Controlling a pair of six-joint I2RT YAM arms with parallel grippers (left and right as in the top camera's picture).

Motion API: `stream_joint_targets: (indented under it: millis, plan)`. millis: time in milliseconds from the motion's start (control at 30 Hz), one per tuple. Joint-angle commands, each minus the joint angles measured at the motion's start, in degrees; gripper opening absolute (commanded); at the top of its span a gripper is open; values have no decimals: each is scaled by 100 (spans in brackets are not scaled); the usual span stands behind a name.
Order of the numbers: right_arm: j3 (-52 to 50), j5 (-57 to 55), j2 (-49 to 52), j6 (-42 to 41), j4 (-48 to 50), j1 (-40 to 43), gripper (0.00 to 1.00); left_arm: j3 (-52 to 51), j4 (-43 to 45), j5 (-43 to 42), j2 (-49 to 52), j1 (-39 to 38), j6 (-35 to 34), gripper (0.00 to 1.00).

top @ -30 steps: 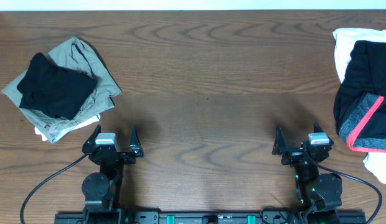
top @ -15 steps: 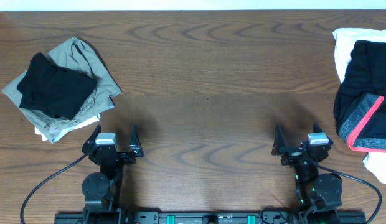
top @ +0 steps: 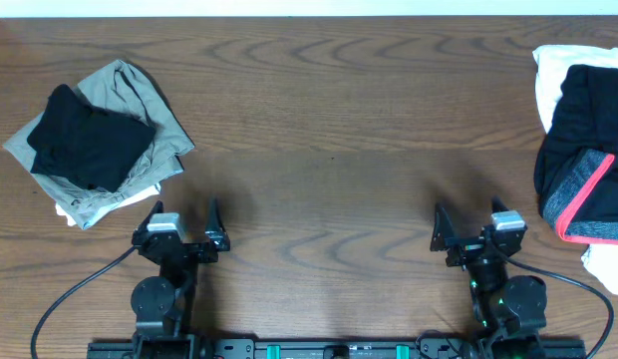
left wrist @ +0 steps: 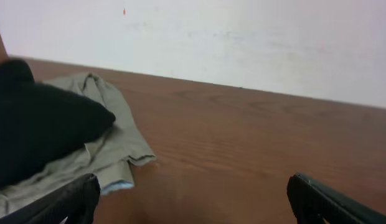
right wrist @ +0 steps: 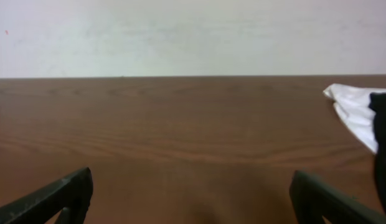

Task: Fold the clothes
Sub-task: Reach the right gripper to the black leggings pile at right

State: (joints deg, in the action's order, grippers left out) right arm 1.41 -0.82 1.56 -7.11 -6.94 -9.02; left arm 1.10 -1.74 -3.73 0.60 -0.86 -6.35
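Note:
The clothes, a black garment (top: pixel 573 120) with a grey waistband edged in coral-red (top: pixel 588 184), lie crumpled at the table's right edge on a white garment (top: pixel 551 70). A sliver of the black garment shows at the far right of the right wrist view (right wrist: pixel 385 143). My left gripper (top: pixel 179 221) is open and empty near the front left; its fingers frame bare wood in the left wrist view (left wrist: pixel 193 199). My right gripper (top: pixel 470 221) is open and empty near the front right, to the left of the clothes; the right wrist view (right wrist: pixel 192 196) shows bare wood between its fingers.
A plain black folded garment (top: pixel 90 135) lies on a folded khaki garment (top: pixel 154 110) at the left; both show in the left wrist view, the black one (left wrist: pixel 37 127) upon the khaki one (left wrist: pixel 112 140). The white garment's corner appears in the right wrist view (right wrist: pixel 355 112).
The right gripper has shifted slightly to the left. The left arm and the garments have not moved.

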Motion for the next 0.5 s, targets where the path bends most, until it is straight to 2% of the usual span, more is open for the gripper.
stream_joint_targets:
  millis: [0,200,400,467]
  plan:
    - [393,-136,197,-101,-487,81,99,92,-278,-413,7,-20,-581,98]
    - [1198,-367,1117,-98,-1010,85,99,721,-872,-723,424,-20,-758,98]
    - [2238,-367,2726,-79,-1180,87,99,1777,-1832,-739,1443,-20,-772,98]
    - [2728,-341,3407,208,-1397,87,99,2225,-2221,-743,1921,-20,-769,98]
